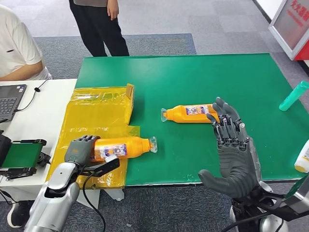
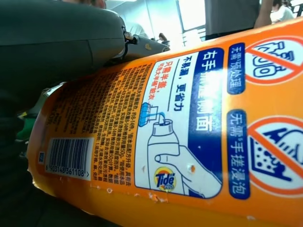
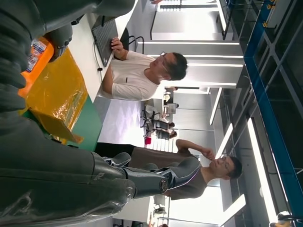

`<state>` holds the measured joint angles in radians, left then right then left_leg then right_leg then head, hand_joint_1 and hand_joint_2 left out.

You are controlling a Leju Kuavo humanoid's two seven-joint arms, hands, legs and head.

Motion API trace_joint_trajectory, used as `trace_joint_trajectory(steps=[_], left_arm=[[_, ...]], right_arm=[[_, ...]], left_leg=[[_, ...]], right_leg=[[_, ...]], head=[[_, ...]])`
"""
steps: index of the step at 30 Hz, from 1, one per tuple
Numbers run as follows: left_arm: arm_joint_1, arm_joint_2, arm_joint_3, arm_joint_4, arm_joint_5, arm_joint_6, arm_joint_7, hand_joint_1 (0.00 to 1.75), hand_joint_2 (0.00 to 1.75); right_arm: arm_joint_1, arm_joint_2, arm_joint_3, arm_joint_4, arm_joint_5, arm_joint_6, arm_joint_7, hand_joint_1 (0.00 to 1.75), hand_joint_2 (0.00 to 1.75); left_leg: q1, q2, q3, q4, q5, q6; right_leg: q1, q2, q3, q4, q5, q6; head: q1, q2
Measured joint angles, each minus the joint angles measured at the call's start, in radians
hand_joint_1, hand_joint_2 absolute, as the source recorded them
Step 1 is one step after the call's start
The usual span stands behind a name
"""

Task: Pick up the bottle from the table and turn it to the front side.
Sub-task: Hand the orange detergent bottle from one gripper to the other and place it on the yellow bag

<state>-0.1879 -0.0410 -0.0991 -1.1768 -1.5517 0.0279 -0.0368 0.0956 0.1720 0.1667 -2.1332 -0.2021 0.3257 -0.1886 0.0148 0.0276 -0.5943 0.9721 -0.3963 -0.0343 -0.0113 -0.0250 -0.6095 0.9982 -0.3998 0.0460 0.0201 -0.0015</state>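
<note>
Under left robot hand [image 1: 78,151], bottle [image 1: 123,147] base hidden

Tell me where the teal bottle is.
In the head view the teal bottle lies at the far right edge of the green mat, beyond the right hand.

Held bottle [image 1: 122,147]: base hidden inside the left hand [image 1: 78,151].
Far bottle [image 1: 189,113]: base end covered by the right hand's fingers [image 1: 226,116].
White bottle [image 1: 303,158]: cut off at the frame's edge.
Back label [image 2: 107,127]: fine print too small to read.
</note>
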Motion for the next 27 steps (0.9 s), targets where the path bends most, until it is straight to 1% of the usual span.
trace_joint_trajectory(steps=[1, 2, 4, 5, 6, 19, 27], left_arm=[[-0.003, -0.003, 0.007, 0.008, 0.0, 0.002, 0.0, 1.72, 1.75], [-0.005, -0.006, 0.014, 0.015, 0.0, 0.004, 0.0, 1.53, 1.75], [-0.009, -0.011, 0.023, 0.027, 0.0, 0.012, 0.001, 0.65, 1.75], [-0.011, -0.013, 0.027, 0.033, 0.0, 0.015, 0.002, 0.24, 1.75], [-0.013, -0.015, 0.031, 0.037, 0.0, 0.018, 0.003, 0.0, 1.75], [-0.027, -0.034, 0.048, 0.066, 0.0, 0.025, 0.006, 0.0, 1.75], [-0.028, -0.05, 0.072, 0.066, 0.0, 0.025, -0.003, 0.0, 1.75]], right_arm=[[0.0, 0.0, -0.001, 0.0, 0.0, 0.0, 0.001, 0.0, 1.75], [0.0, 0.0, -0.002, 0.0, 0.001, 0.0, 0.002, 0.0, 1.75], [0.0, 0.0, -0.004, 0.0, 0.002, 0.0, 0.003, 0.0, 1.75], [0.0, 0.0, -0.006, 0.0, 0.002, 0.0, 0.003, 0.0, 1.75], [0.001, 0.0, -0.007, 0.0, 0.002, 0.0, 0.003, 0.0, 1.75], [0.002, 0.0, -0.033, 0.0, 0.0, 0.0, 0.003, 0.0, 1.75], [0.0, 0.0, -0.045, 0.001, 0.001, 0.006, 0.003, 0.0, 1.75]], left_leg=[[0.0, 0.0, 0.0, 0.0, 0.0, 0.0], [0.0, 0.0, 0.001, 0.0, 0.0, 0.0], [0.0, 0.0, 0.002, 0.0, 0.0, 0.0], [0.0, 0.0, 0.002, 0.0, 0.0, 0.0], [0.0, 0.0, 0.002, 0.0, 0.001, 0.0], [0.0, 0.0, 0.003, 0.0, 0.003, 0.0], [0.0, 0.0, 0.003, 0.0, 0.004, 0.0]], right_leg=[[0.0, 0.0, 0.0, 0.0, 0.0, 0.0], [0.0, 0.0, 0.001, 0.0, 0.0, 0.0], [0.0, 0.0, 0.002, 0.0, 0.001, 0.0], [0.0, 0.0, 0.002, 0.0, 0.001, 0.0], [0.0, 0.0, 0.002, 0.0, 0.001, 0.0], [0.0, 0.0, 0.003, 0.0, 0.004, 0.001], [0.0, 0.0, 0.003, 0.0, 0.005, 0.0]], head=[[0.0, 0.0], [0.0, 0.0], [0.0, 0.0], [0.0, 0.0], [0.0, 0.0], [0.0, 0.0], [0.0, 0.0]])
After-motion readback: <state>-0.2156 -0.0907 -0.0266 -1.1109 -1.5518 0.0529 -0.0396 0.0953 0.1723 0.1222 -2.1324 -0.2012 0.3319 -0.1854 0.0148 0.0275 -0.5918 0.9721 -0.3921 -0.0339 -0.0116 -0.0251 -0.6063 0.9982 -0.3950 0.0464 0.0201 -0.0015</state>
